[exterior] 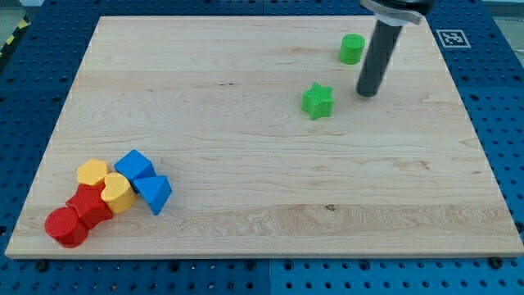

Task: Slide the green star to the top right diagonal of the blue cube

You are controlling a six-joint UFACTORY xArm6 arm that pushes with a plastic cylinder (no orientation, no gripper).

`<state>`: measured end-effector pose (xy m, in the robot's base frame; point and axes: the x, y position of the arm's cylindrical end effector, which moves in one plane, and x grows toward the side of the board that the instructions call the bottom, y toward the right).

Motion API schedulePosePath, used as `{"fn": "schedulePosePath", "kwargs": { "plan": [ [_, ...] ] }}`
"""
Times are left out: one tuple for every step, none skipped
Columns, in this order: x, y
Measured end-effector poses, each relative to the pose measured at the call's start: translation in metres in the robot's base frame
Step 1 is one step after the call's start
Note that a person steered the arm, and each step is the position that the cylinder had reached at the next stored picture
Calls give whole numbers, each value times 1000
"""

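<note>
The green star (317,101) lies on the wooden board (246,123), right of centre in the view's upper half. My tip (368,93) stands just to the star's right, a little above it in the view, and apart from it. The blue cube (133,166) sits at the view's lower left, in a tight cluster of blocks. The star is far up and to the right of the cube.
A green cylinder-like block (352,49) sits near the view's top, up and left of my tip. Around the cube are a blue triangular block (153,193), two yellow blocks (92,173) (117,193), a red block (89,206) and a red cylinder (65,227).
</note>
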<state>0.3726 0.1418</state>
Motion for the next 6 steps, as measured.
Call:
{"fn": "schedulePosePath", "kwargs": {
  "plan": [
    [8, -30],
    [11, -2],
    [24, 3],
    [27, -31],
    [48, -58],
    [49, -92]
  ]
}}
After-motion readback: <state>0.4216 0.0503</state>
